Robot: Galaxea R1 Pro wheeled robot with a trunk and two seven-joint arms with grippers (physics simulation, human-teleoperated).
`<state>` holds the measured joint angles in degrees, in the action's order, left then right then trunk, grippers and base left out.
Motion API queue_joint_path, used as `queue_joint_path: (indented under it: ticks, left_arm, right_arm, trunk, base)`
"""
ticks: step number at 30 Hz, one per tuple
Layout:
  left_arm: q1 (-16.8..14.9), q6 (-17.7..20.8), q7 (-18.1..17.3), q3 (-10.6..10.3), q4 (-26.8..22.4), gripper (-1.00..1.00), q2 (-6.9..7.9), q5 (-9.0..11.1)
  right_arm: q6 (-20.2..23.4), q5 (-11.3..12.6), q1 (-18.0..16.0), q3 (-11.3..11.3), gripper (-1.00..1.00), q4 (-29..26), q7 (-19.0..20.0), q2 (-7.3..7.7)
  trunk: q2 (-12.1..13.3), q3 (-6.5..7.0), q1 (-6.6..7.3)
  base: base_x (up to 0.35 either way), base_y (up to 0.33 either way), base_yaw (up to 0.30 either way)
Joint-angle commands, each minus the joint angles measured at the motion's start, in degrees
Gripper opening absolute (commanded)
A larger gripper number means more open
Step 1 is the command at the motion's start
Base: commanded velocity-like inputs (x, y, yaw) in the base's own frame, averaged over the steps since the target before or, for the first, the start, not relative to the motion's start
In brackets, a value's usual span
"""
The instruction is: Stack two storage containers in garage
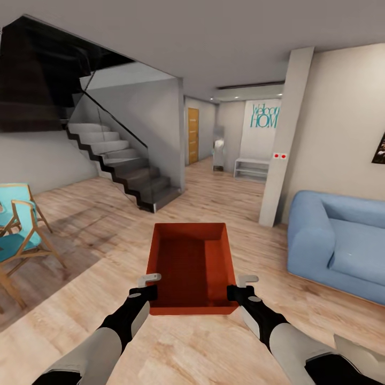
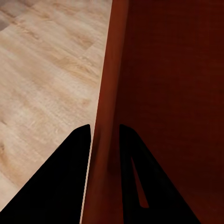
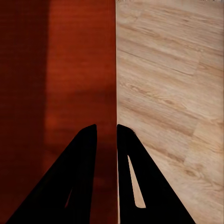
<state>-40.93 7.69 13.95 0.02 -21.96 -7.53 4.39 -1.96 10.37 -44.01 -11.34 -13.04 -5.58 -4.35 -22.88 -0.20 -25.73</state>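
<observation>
Carrying the bin [image 1: 192,264] level over the plank floor [image 1: 96,224], left gripper [image 1: 143,293] and right gripper [image 1: 240,293] each pinch a side wall, sharing its weight.

Lighting even and bright, source not visible. Soft shadow on the floor [image 1: 80,235] beneath the chairs [image 1: 18,230]. Renders slightly soft; fingers [image 3: 79,186] read solid black.

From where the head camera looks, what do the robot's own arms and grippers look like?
Each arm has a light grey, rounded forearm shell that narrows into a black wrist section. The left gripper and right gripper are black at the base with pale grey, flat tabs. In the wrist views the fingers appear as black tapering wedges. No cables or markings show.
</observation>
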Motion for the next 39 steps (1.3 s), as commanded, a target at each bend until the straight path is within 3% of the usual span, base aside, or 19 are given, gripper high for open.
queue_joint_path:
  ticks: [1,24,39]
  left_arm:
    - [0.0,0.3,2.5,0.9,-0.4,-1.00,1.90,-1.1]
    - [0.0,0.3,2.5,0.9,-0.4,-1.00,1.90,-1.1]
    - [0.0,0.3,2.5,0.9,-0.4,-1.00,1.90,-1.1]
  right_arm:
    - [-0.2,0.7,0.0,0.8,-1.00,0.2,-0.5,0.05]
    - [-0.2,0.7,0.0,0.8,-1.00,0.2,-0.5,0.04]
    - [-0.2,0.7,0.0,0.8,-1.00,0.2,-0.5,0.04]
  trunk:
    - [0.0,-0.02,-0.05]
    - [0.0,1.39,-0.05]
    - [0.0,1.47,-0.05]
  base:
    - [0.321,0.000,0.000]
    - [0.321,0.000,-0.094]
    - [0.321,0.000,-0.024]
